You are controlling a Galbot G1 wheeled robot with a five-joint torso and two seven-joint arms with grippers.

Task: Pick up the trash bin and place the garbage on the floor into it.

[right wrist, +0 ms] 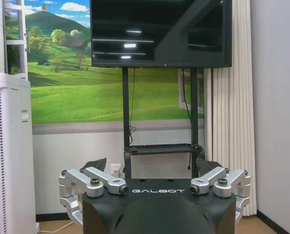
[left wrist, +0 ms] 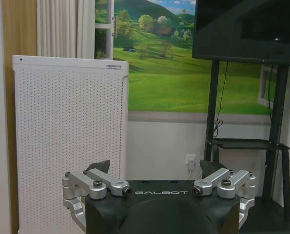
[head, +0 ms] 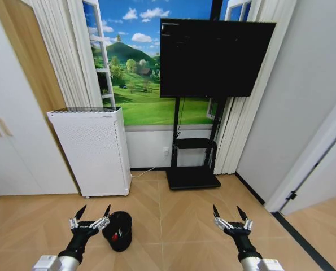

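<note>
With the left pincer (head: 91, 217) spread wide just beside the trash bin (head: 120, 230) (right pincer (head: 231, 218) equally wide, idle), a careless sideways approach could topple it.

The left gripper (head: 92, 213) covers the left side of the trash bin (head: 120, 230) at lower left of the head view. A small red thing in the bin is too small to identify. Both arms are cut off by the bottom edge.
</note>
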